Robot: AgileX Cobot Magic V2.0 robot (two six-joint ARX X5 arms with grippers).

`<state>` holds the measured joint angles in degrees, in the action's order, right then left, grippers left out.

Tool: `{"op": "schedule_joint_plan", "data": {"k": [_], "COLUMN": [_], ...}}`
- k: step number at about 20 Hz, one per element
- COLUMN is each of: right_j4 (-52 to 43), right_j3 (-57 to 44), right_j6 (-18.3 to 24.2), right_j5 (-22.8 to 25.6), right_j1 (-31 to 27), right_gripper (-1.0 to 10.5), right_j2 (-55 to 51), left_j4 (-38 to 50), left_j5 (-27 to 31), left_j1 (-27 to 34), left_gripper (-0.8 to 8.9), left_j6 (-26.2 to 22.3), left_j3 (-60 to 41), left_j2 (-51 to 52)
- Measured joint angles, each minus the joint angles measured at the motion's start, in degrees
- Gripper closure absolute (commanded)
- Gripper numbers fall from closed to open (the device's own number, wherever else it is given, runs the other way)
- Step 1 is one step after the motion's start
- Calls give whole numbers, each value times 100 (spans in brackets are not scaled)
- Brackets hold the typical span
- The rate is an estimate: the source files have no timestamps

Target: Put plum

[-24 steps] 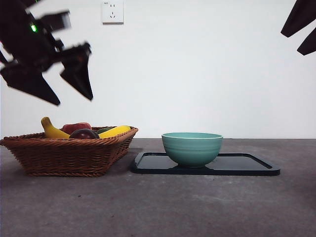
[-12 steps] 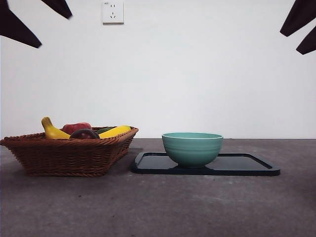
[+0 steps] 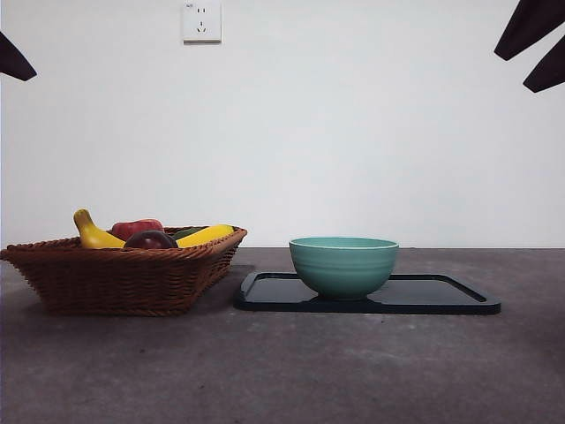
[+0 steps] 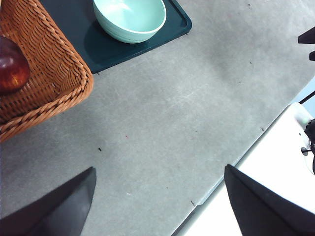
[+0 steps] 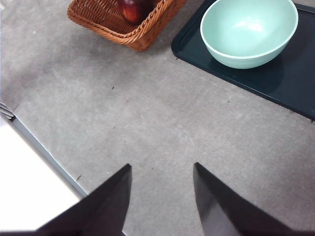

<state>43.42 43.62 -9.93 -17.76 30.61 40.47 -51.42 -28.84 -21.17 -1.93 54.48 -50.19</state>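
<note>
Both claws hang high above the grey desk, empty and touching nothing: the left claw (image 4: 160,201) has its two black jaws spread wide, while the right claw (image 5: 162,201) holds its jaws moderately apart, bare desk showing between them. In the front view each shows only as a dark tip at an upper corner. The plum (image 3: 150,239), a small, round, glossy fruit of very dark maroon-purple, lies in the wicker basket (image 3: 124,278) toward the desk's left side, well apart from and far below both claws, its top just clearing the woven rim. Beside it in the basket rest a redder fruit (image 3: 136,228) and two curved yellow bananas (image 3: 205,235), with something dark green barely visible between them. The basket is squarish, brown and coarsely woven with a braided rim. Just beside it, nearer the desk's middle, a flat, dark, glossy rectangular tray (image 3: 441,296) with rounded corners carries a smooth teal bowl (image 3: 343,265), faintly ribbed outside and empty within. A white wall socket (image 3: 201,21) sits on the pale wall behind.
</note>
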Motion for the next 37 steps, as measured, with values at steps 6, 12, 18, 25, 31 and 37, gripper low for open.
{"op": "schedule_joint_plan", "data": {"k": [6, 12, 18, 25, 31, 37], "right_j4": [-79, -691, -769, -761, -1016, -1296], "right_j3": [0, 168, 1482, 2747, 3104, 3117], "right_j6": [-282, -1152, -1005, -599, -487, -487], "right_j5": [227, 413, 428, 428, 450, 452], "right_j1": [-2, -385, -1071, -1303, -1307, -1305], "right_gripper": [732, 670, 670, 670, 670, 671], "right_j2": [0, 522, 2280, 4417, 5554, 6306], "left_j4": [0, 2, 0, -2, -13, -22], "left_j5": [0, 0, 0, 0, 0, 0], "left_j1": [0, 0, 0, 0, 0, 0], "left_gripper": [408, 408, 408, 408, 408, 408], "left_j6": [-13, -13, -20, -33, -33, -33], "left_j3": [0, 0, 0, 0, 0, 0], "left_j2": [0, 0, 0, 0, 0, 0]}}
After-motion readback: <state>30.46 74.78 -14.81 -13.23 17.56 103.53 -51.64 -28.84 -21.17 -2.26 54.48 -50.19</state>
